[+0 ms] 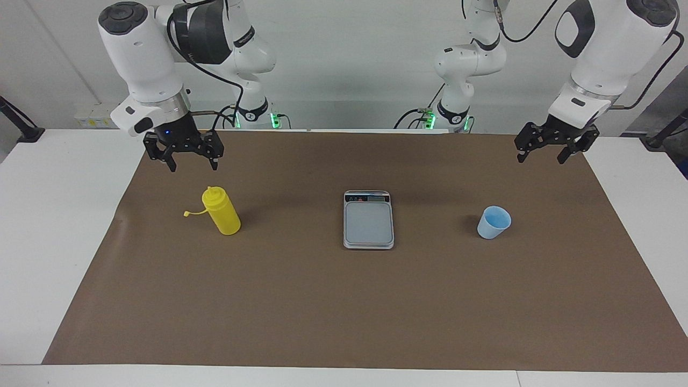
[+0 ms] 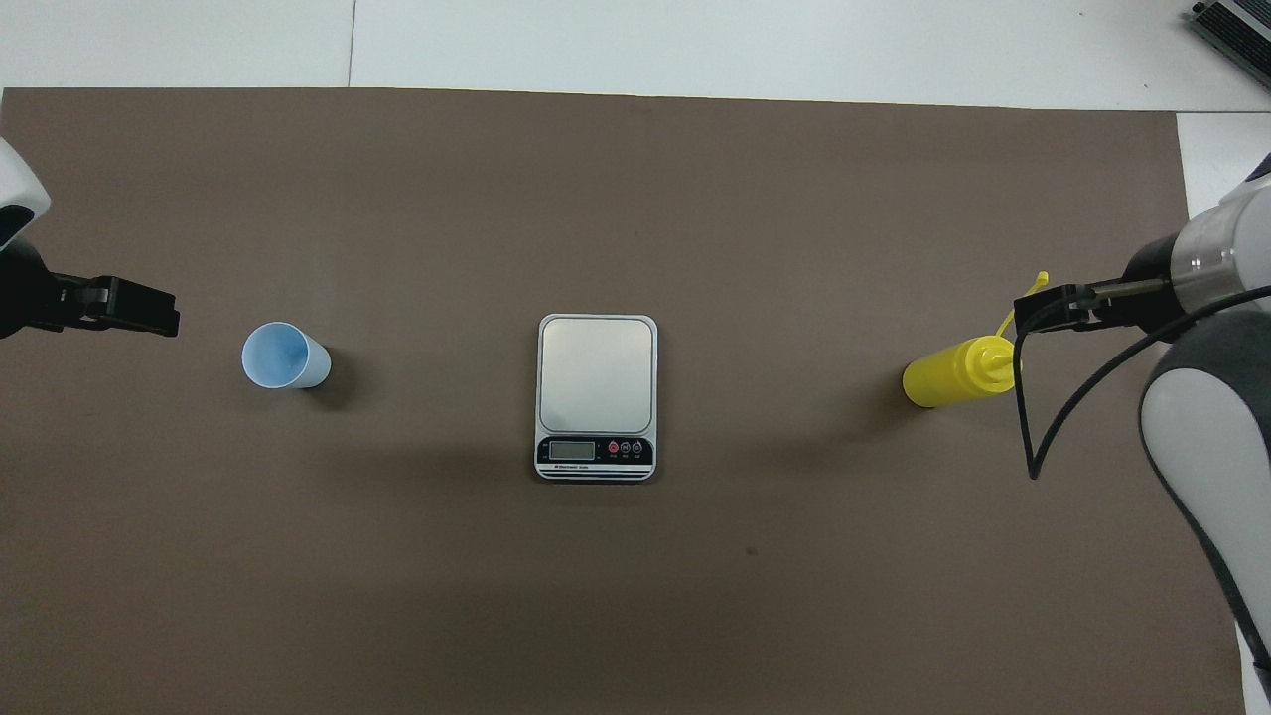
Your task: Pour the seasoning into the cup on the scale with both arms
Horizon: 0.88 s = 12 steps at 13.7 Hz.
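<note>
- We find the scale (image 1: 368,220) flat at the middle of the brown mat (image 1: 344,301) covering the surface (image 1: 48,215), display strip at the end nearer the robots, weighing plate bare.
- We find the seasoning bottle (image 1: 221,210) upright toward the right arm's end, well apart from the scale, its tethered cap (image 1: 187,213) hanging off to the side.
- We find the cup (image 1: 493,222) upright on the mat toward the left arm's end, well apart from the scale.
- The right pincer (image 1: 183,159) hangs in the air well above the bottle's top, fingers spread wide, gripping nothing.
- The left pincer (image 1: 547,151) hangs over the mat's left side near the cup, clear of it, fingers likewise spread, empty.
</note>
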Each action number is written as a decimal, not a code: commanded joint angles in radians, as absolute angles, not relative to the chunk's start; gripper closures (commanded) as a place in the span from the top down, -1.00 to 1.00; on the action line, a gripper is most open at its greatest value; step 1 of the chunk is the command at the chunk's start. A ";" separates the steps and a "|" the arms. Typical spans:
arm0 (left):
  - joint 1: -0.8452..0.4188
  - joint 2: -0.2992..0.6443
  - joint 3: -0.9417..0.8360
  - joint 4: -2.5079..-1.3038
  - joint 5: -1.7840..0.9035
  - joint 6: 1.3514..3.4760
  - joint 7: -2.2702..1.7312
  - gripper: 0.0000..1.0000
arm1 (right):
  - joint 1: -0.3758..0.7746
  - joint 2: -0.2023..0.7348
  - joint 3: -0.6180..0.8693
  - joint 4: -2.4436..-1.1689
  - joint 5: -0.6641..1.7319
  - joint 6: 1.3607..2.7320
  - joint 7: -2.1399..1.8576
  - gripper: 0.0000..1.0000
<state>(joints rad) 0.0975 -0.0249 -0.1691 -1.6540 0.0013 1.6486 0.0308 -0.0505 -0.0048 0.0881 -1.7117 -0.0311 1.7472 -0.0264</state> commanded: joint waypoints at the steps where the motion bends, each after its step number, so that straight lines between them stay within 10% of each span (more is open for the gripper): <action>1: 0.109 -0.063 -0.170 -1.698 -0.015 1.672 0.034 1.00 | -0.061 -0.028 0.094 -1.733 -0.021 1.741 -0.046 1.00; 12: 0.129 -0.005 -0.169 -1.949 -0.023 2.023 -0.011 1.00 | -0.061 -0.028 0.094 -1.733 -0.021 1.741 -0.046 1.00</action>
<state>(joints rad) 0.1031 -0.0073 -0.1637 -1.8896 -0.0039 1.9456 0.0101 -0.0505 -0.0048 0.0881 -1.7117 -0.0311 1.7472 -0.0264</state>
